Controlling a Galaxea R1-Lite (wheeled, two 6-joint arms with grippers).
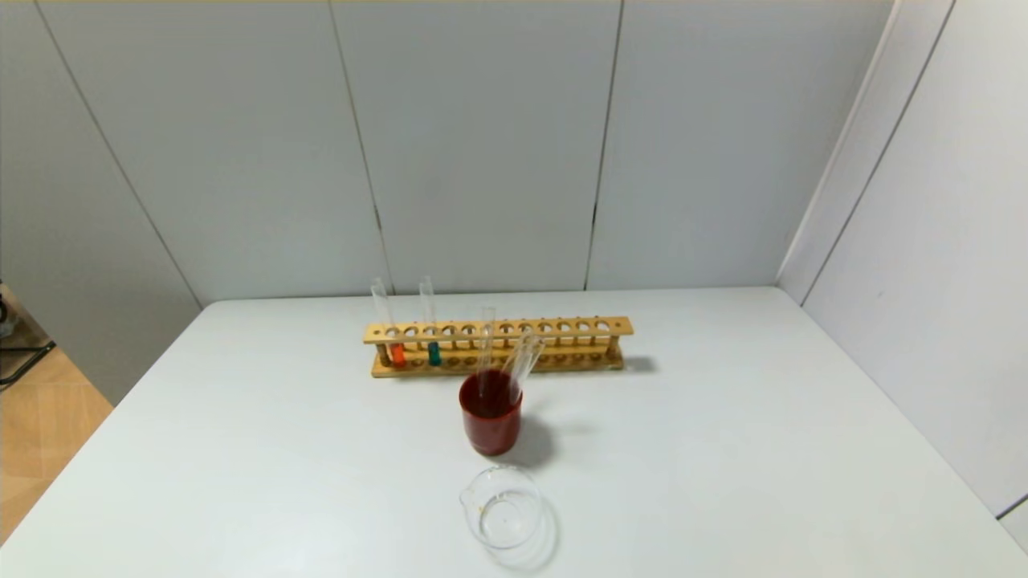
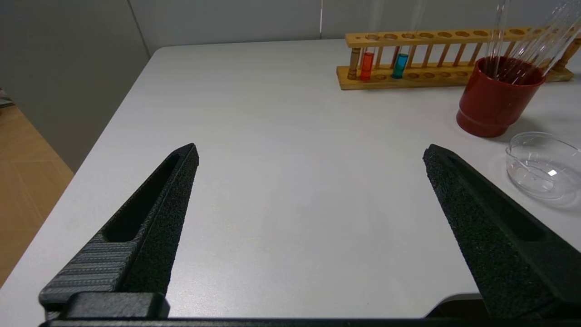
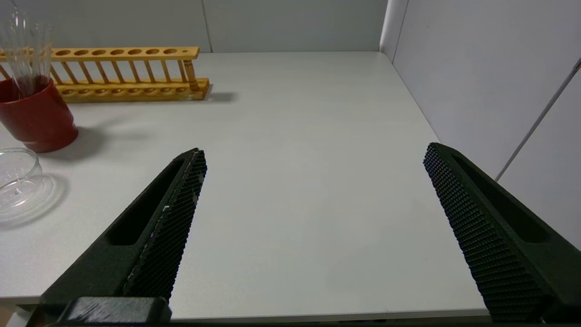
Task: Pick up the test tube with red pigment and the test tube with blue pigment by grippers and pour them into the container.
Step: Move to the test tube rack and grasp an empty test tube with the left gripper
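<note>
The test tube with red pigment (image 1: 397,352) (image 2: 366,66) stands upright in a wooden rack (image 1: 562,326) near its left end. The test tube with blue pigment (image 1: 434,352) (image 2: 400,65) stands two holes to its right. The container (image 1: 502,507) (image 2: 540,164) (image 3: 16,181), a low clear glass beaker, sits near the table's front edge. My left gripper (image 2: 311,154) hangs open over bare table near the front left edge, far from the rack. My right gripper (image 3: 313,156) hangs open over the front right of the table. Neither arm shows in the head view.
A dark red cup (image 1: 491,419) (image 2: 494,100) (image 3: 36,116) holding several clear empty tubes stands between the rack and the beaker. The white table (image 1: 763,449) meets grey walls at the back and right. Wooden floor (image 1: 40,433) lies beyond its left edge.
</note>
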